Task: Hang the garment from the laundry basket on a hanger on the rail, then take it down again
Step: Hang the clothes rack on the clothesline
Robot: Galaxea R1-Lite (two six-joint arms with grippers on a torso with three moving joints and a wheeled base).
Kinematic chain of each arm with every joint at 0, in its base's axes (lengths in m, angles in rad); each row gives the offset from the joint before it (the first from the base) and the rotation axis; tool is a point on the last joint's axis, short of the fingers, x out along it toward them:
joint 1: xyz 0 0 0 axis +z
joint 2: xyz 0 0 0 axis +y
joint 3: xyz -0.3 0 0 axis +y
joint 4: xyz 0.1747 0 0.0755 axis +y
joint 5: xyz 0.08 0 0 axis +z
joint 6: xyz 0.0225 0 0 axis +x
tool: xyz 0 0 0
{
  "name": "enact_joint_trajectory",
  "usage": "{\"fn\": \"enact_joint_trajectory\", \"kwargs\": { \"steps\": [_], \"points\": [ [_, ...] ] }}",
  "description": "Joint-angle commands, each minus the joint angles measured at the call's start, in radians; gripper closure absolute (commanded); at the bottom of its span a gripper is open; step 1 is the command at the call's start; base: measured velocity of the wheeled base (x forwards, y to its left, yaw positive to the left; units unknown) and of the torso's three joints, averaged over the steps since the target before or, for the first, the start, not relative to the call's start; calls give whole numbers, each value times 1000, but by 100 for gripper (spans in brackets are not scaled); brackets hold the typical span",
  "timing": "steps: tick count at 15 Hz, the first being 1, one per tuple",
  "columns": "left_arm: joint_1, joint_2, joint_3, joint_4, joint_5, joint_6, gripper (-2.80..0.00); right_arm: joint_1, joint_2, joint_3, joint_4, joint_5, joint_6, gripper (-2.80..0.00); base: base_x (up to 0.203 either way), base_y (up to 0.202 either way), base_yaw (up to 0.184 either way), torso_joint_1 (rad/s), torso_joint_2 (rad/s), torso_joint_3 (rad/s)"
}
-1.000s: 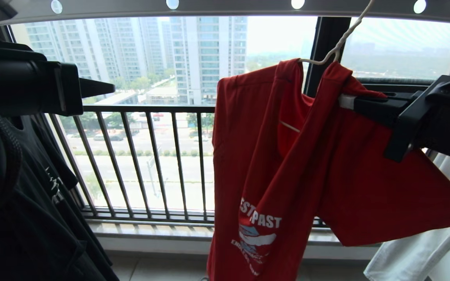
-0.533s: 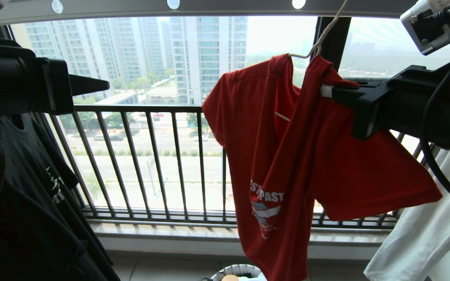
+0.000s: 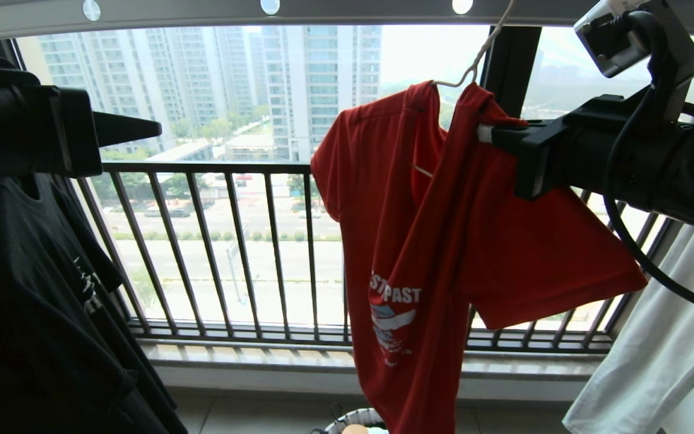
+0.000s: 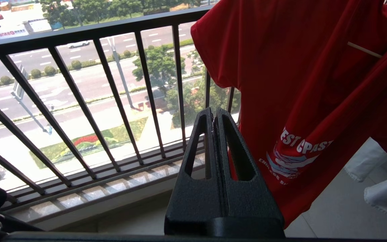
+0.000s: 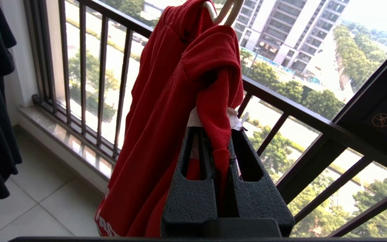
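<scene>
The red T-shirt hangs bunched on the thin white wire hanger, whose hook goes up to the grey rail by the window. The right gripper is pinched tight on the shirt's shoulder. The left gripper is squeezed closed on nothing, well apart from the shirt, near the black shirt.

Both grippers matte black, grainy-textured: left gripper, right gripper. Fingers triangular with slot-shaped cutouts. Right arm carries silver-grey camera box, looping black cable.
</scene>
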Motion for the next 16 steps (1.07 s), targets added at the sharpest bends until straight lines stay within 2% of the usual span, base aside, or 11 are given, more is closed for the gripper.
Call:
{"fn": "enact_joint_trajectory", "kwargs": {
  "steps": [1,3,16],
  "points": [
    [0,-6,0,1,-1,0,0,-19,10,-9,-3,-2,0,0,0,0,0,0,0,0],
    [0,-7,0,1,-1,0,0,-43,5,-10,-4,1,1,0,0,0,0,0,0,0],
    [8,-29,3,1,-2,0,0,-43,72,-26,6,-7,-10,0,0,0,0,0,0,0]
  ]
}}
